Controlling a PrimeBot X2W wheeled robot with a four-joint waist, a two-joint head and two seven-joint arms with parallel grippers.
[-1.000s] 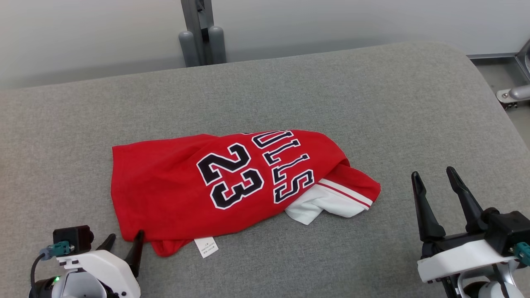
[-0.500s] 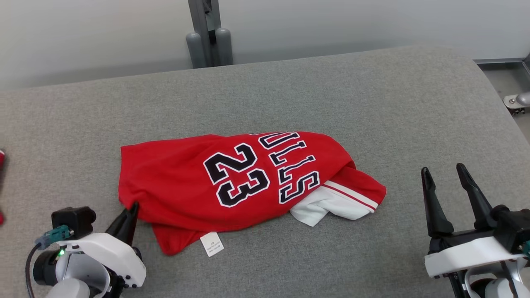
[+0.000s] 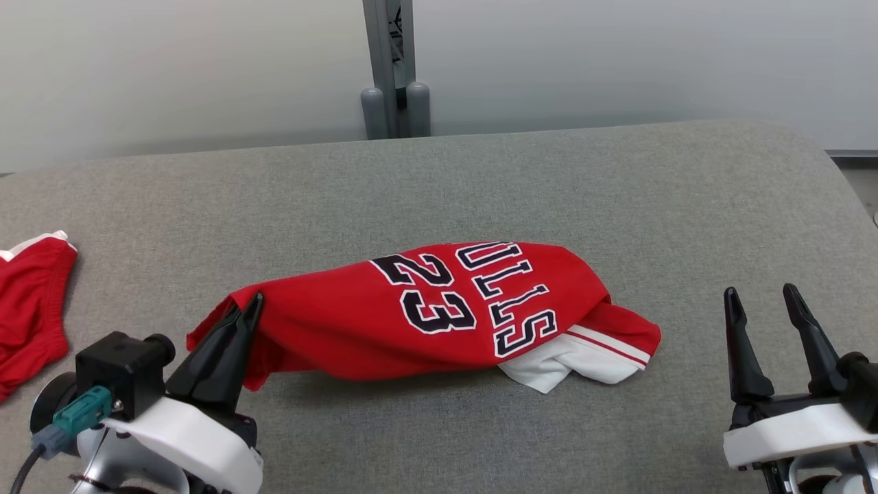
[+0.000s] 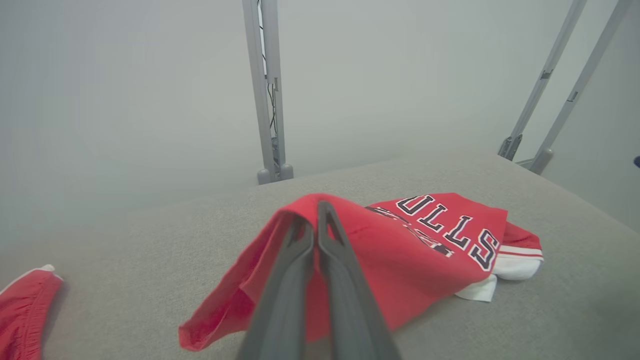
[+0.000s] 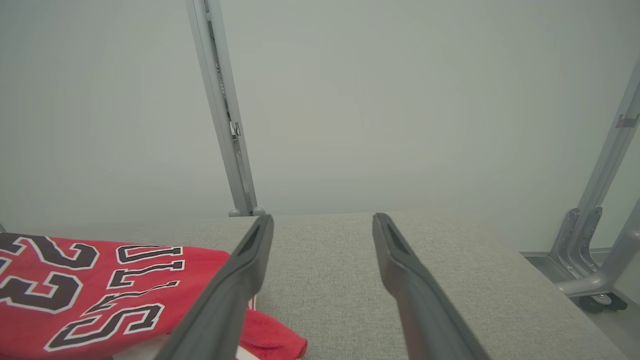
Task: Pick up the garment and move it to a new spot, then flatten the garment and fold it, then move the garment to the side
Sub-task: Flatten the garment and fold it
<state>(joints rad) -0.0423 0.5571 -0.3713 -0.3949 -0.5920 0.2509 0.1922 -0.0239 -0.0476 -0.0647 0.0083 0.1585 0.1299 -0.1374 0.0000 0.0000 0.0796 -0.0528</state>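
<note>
The garment (image 3: 439, 312) is a red jersey with a dark "23" and lettering and a white-trimmed end; it lies crumpled across the middle of the grey surface (image 3: 549, 185). My left gripper (image 3: 247, 309) is shut on the garment's left edge, which is lifted off the surface. In the left wrist view, red garment (image 4: 400, 240) cloth drapes over the closed fingertips of the left gripper (image 4: 316, 210). To the garment's right, my right gripper (image 3: 758, 298) stands open and apart from it. The right wrist view shows the right gripper (image 5: 322, 222) with wide-spread fingers over bare surface, the garment (image 5: 100, 285) at lower left.
Another red piece of clothing (image 3: 31, 309) with white trim lies at the far left of the surface, seen as red clothing (image 4: 25, 310) in the left wrist view. A grey metal post (image 3: 389, 68) stands behind the far edge. Metal frame legs (image 5: 595, 250) rise off the surface's right end.
My left gripper closed on the garment's left edge and lifted it, bunching the cloth rightward. The head camera has shifted, bringing the second red piece into view. The right gripper stays open.
</note>
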